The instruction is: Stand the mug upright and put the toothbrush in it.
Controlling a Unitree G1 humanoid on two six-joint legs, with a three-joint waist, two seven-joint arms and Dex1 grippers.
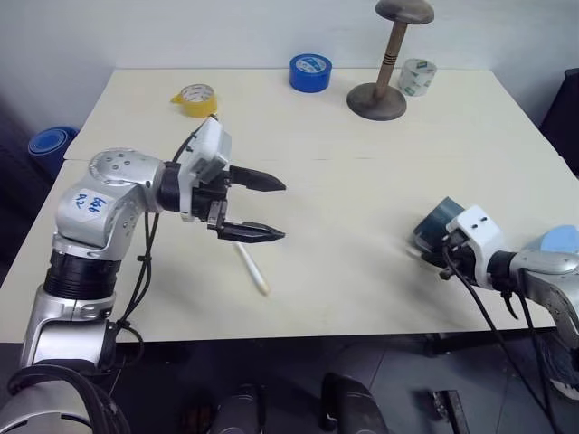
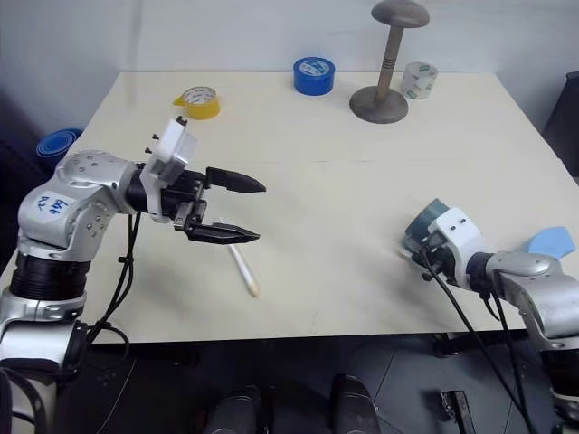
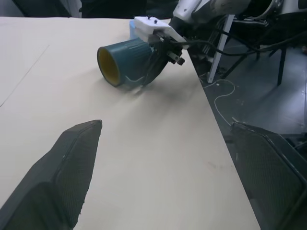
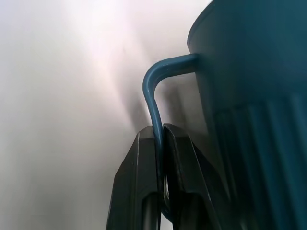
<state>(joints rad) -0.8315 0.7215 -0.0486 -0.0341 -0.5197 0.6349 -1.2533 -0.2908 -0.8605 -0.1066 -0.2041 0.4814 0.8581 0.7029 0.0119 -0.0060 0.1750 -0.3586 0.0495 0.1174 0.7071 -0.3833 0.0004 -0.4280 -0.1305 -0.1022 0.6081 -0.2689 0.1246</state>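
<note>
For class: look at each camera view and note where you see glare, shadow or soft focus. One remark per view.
Left eye view: even room light, with a soft shadow beside the toothbrush. Left wrist view: the mug lies on its side and casts a dim shadow on the table; the near fingers look soft. Right wrist view: bright glare washes out the tabletop behind the mug's handle.

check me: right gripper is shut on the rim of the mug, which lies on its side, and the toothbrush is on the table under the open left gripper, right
Not the rim: the right gripper is shut on the loop handle of the mug, as the right wrist view shows. The toothbrush and the open left gripper are as you say.
</note>
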